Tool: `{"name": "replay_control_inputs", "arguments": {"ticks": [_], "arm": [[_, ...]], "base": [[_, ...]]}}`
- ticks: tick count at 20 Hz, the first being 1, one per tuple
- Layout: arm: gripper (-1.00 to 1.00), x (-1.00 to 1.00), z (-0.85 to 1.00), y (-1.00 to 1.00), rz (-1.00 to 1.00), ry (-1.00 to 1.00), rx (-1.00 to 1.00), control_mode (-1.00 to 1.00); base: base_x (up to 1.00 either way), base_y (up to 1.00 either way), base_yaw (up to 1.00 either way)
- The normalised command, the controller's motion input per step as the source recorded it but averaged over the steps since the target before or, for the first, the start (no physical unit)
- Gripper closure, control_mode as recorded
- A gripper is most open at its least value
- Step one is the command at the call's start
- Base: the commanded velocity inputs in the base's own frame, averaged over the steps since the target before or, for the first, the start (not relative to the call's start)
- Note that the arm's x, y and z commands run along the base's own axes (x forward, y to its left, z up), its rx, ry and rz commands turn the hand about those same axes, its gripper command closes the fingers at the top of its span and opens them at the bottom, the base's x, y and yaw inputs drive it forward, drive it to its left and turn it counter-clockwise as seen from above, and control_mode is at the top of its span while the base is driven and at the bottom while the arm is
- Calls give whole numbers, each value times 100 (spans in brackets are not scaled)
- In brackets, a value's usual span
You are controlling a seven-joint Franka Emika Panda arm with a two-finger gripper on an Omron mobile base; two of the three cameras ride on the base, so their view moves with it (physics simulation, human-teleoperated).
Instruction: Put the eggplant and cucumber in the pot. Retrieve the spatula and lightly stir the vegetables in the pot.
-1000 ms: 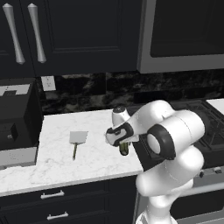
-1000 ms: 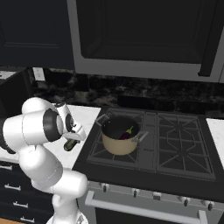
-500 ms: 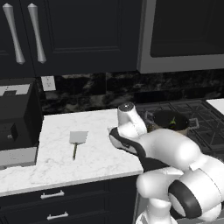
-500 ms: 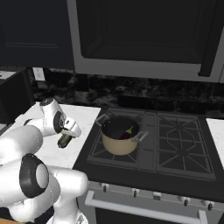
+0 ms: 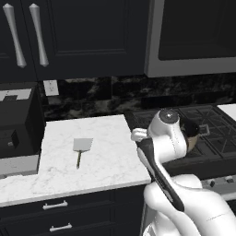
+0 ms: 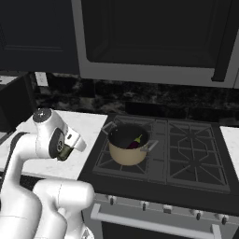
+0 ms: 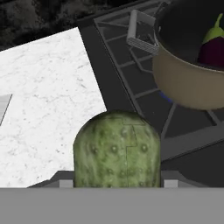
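Left base view: the white marble counter (image 5: 106, 152) carries the spatula (image 5: 81, 149) at about 9 o'clock from the arm, blade toward the backsplash, handle toward the front edge, well apart from everything else. The arm rises at lower right and hides most of the pot (image 5: 192, 136), whose rim and tan wall peep out at 3 o'clock of the upper joint, on the stove (image 5: 212, 133). A black appliance (image 5: 16, 122) stands at the counter's left end.

Right base view: the pot (image 6: 129, 144) sits on the stove's (image 6: 186, 158) left front burner, with the eggplant (image 6: 135, 142) lying inside against the dark interior. The pincer (image 6: 65, 150) hangs over the counter (image 6: 88, 135) at 9 o'clock of the pot, near the stove's edge, with the cucumber (image 6: 66, 150) showing as a green patch in its grasp.

Hand view: the cucumber (image 7: 117, 151) stands between the fingertips at 6 o'clock, so the pincer is clenched on it. The pot (image 7: 188, 83) lies at 2 o'clock with the eggplant (image 7: 213, 48) inside, and a corner of the spatula (image 7: 3, 107) shows at 9 o'clock.
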Motion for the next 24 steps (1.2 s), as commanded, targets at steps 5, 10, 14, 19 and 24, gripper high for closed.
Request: {"name": "replay_control_inputs", "arguments": {"ticks": [5, 10, 14, 19, 24], "arm": [[100, -8, 100, -97, -12, -25, 0, -100], [100, 6, 100, -91, -10, -26, 0, -100], [100, 32, 42, -69, -5, -14, 0, -100], [100, 31, -1, -33, 0, -8, 0, -100], [100, 53, -29, -13, 0, -3, 0, -100]], "base": [[0, 0, 0], [0, 0, 0], [0, 0, 0], [0, 0, 0], [0, 0, 0]]}}
